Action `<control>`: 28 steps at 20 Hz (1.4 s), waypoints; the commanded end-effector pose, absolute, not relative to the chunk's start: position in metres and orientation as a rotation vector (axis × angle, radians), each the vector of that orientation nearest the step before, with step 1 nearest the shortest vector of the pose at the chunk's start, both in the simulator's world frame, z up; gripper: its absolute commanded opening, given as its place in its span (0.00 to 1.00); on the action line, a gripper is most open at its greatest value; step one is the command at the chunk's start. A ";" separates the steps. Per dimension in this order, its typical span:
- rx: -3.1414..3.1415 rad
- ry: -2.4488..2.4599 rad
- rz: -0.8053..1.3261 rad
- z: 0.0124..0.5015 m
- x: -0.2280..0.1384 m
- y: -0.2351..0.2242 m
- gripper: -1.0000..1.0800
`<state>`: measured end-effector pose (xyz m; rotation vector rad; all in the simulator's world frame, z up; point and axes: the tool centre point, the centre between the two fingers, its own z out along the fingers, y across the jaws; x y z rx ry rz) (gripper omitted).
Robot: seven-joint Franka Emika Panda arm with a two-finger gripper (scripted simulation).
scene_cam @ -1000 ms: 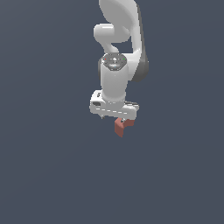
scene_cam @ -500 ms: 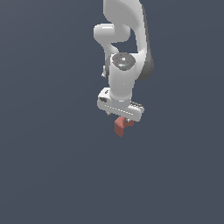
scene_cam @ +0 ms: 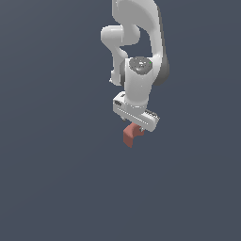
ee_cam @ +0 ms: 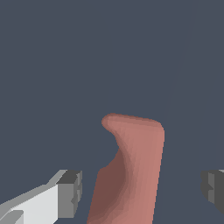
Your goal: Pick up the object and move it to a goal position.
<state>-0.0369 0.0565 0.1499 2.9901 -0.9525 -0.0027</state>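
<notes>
arm: white Panda (scene_cam: 141, 70) reaching down from the top of the exterior view, wrist tilted so the hand slants down toward the exterior view's right
gripper (scene_cam: 133, 128): white body set crosswise under the wrist; its fingers are hard to make out in the exterior view
fingers: in the wrist view, a white finger with a grey pad (ee_cam: 70, 193) on one side and a grey pad (ee_cam: 213, 187) on the other, standing wide apart
grip: open in the wrist view, with a visible gap between each pad and the object; no contact shows, and nothing holds the object up
object (scene_cam: 131, 134): reddish-brown, notched, L-like; in the exterior view it rests on the ground just below the gripper body, its top partly hidden behind it
object up close (ee_cam: 131, 170): sits between the two pads, nearer the white finger, rounded upper end bent to one side, wider lower part running out of frame
size: object narrower than the gripper body
surroundings: flat dark grey-blue ground (scene_cam: 56, 179) on every side; no shadow or edge shows
</notes>
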 end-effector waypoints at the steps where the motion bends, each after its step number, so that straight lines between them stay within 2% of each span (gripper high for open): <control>1: 2.969 -1.019 -0.002 0.149 -0.040 0.061 0.96; 18: 2.921 -1.157 0.000 0.143 -0.047 0.072 0.96; 28: 2.919 -1.162 0.000 0.103 -0.048 0.072 0.96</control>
